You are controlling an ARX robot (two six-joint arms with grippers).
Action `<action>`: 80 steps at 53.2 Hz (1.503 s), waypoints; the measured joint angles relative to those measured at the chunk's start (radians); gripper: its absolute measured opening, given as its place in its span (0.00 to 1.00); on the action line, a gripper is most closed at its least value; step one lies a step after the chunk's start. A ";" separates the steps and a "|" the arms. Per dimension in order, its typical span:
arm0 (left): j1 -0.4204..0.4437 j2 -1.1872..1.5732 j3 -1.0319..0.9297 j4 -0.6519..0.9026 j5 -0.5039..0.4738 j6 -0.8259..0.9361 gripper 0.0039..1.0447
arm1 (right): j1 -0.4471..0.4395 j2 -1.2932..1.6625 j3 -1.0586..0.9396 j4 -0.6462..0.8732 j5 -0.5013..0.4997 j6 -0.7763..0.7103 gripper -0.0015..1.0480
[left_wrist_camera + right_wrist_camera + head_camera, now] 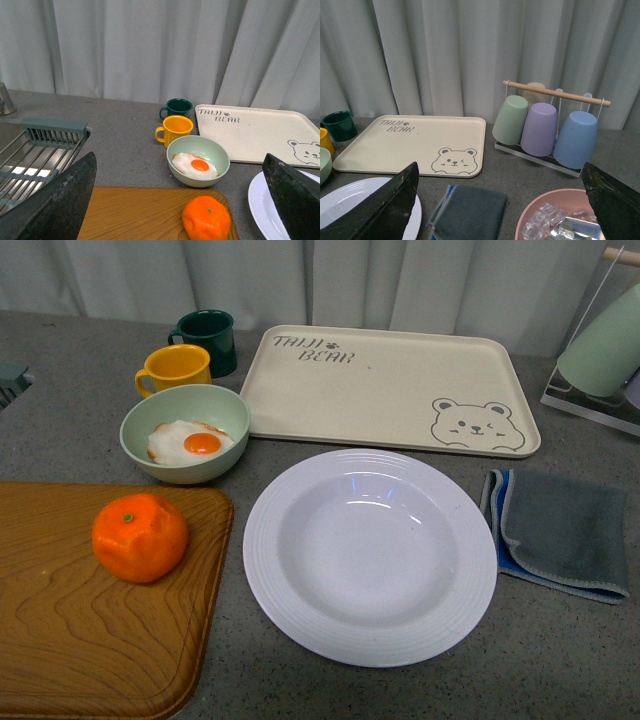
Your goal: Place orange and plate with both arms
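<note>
So the orange [140,537] is sitting on the wooden board [70,640], at about 9 o'clock from the plate [268,570]. The plate is lying flat and empty mid-desk [560,660].

The left claw [180,157] is hanging with its fingers wide apart, looking over the orange. The right claw [501,165] is gaping the same way, with the plate's edge peeking in below it.

I'm guessing the orange is going to be light, a bit squishy and keen to roll, so pinching it across the middle is looking safest. The plate is looking glossy, stiff and breakable, and probably slippery too. Its ribbed rim around 4 o'clock is seeming like the only real place to grab.

Containers: the green bowl [232,412] at 10 o'clock is holding a fried egg [192,444]. A pink bowl [540,197] by the right arm is holding clear, icy-looking bits.
</note>
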 joint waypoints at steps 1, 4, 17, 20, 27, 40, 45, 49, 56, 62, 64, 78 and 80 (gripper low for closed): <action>0.000 0.000 0.000 0.000 0.000 0.000 0.94 | 0.000 0.000 0.000 0.000 0.000 0.000 0.91; 0.000 0.000 0.000 0.000 0.000 0.000 0.94 | 0.000 0.000 0.000 0.000 0.000 0.000 0.91; 0.000 0.000 0.000 0.000 0.000 0.000 0.94 | 0.000 0.000 0.000 0.000 0.000 0.000 0.91; 0.000 0.000 0.000 0.000 0.000 0.000 0.94 | 0.000 0.000 0.000 0.000 0.000 0.000 0.91; 0.000 0.000 0.000 0.000 0.000 0.000 0.94 | 0.000 0.000 0.000 0.000 0.000 0.000 0.91; 0.000 0.000 0.000 0.000 0.000 0.000 0.94 | 0.000 0.000 0.000 0.000 0.000 0.000 0.91; 0.000 0.000 0.000 0.000 0.000 0.000 0.94 | 0.000 0.000 0.000 0.000 0.000 0.000 0.91; -0.025 0.024 0.015 -0.049 -0.101 -0.030 0.94 | 0.000 0.000 0.000 0.000 0.000 0.000 0.91; -0.009 0.302 0.086 -0.121 -0.268 -0.196 0.94 | 0.000 0.000 0.000 0.000 0.000 0.000 0.91; 0.003 0.507 0.146 -0.023 -0.169 -0.263 0.94 | 0.000 0.000 0.000 0.000 0.000 0.000 0.91; 0.003 0.600 0.173 0.024 -0.135 -0.274 0.94 | 0.000 0.000 0.000 0.000 0.000 0.000 0.91; 0.002 1.220 0.341 0.232 0.013 -0.279 0.94 | 0.000 0.000 0.000 0.000 0.000 0.000 0.91; 0.002 1.270 0.358 0.244 0.022 -0.279 0.94 | 0.000 0.000 0.000 0.000 0.000 0.000 0.91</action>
